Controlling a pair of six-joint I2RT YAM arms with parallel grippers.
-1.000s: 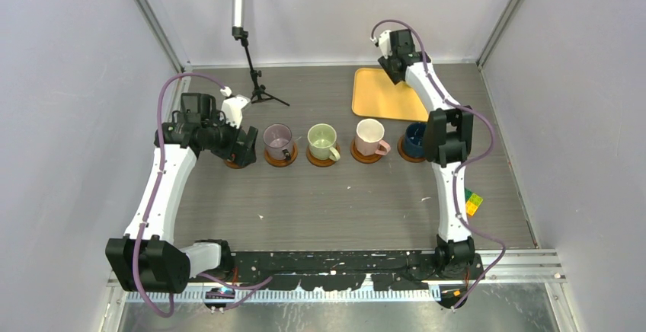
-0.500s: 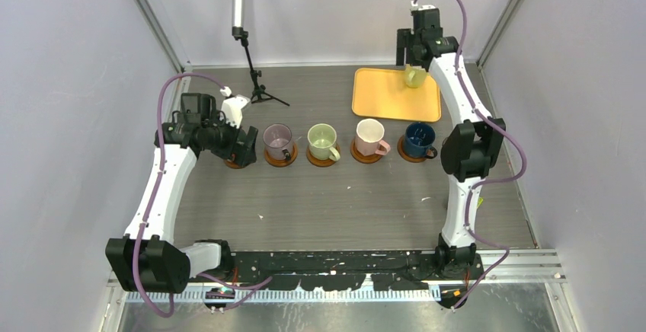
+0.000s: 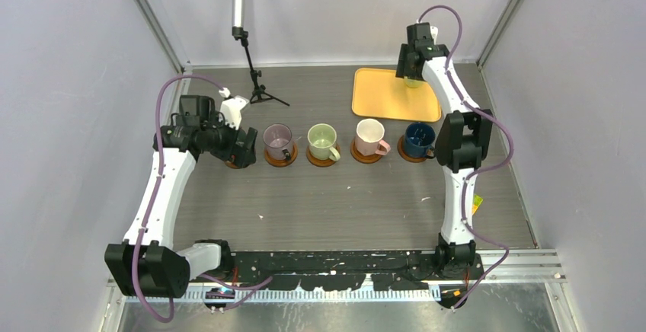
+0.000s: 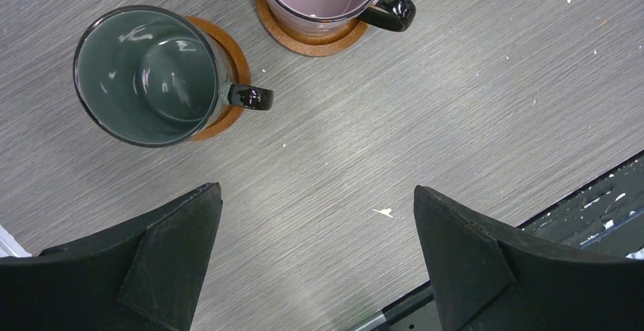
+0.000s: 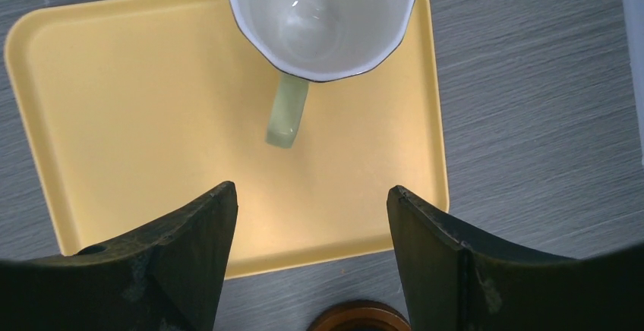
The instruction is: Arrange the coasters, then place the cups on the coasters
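Observation:
Four cups stand on brown coasters in a row: mauve (image 3: pixel 278 141), light green (image 3: pixel 323 142), pink (image 3: pixel 369 135) and navy blue (image 3: pixel 417 139). My left gripper (image 3: pixel 244 148) hovers over the row's left end and hides the dark green cup from above. In the left wrist view that dark green cup (image 4: pixel 144 77) sits on its coaster (image 4: pixel 234 61), ahead of the open, empty left gripper (image 4: pixel 317 194). The pale yellow cup (image 5: pixel 323 12) stands upright on the yellow-orange tray (image 5: pixel 137 118). My right gripper (image 5: pixel 311 190) is open just short of its handle, holding nothing.
A black stand (image 3: pixel 255 81) rises at the back left. A multicoloured block (image 3: pixel 475 203) lies by the right arm. One coaster's rim (image 5: pixel 357 317) shows below the tray's near edge. Grey walls close in the table on three sides.
My right arm has shifted a little and is still moving over the pale yellow cup on the tray, its jaws spreading wider. The left arm has barely moved.

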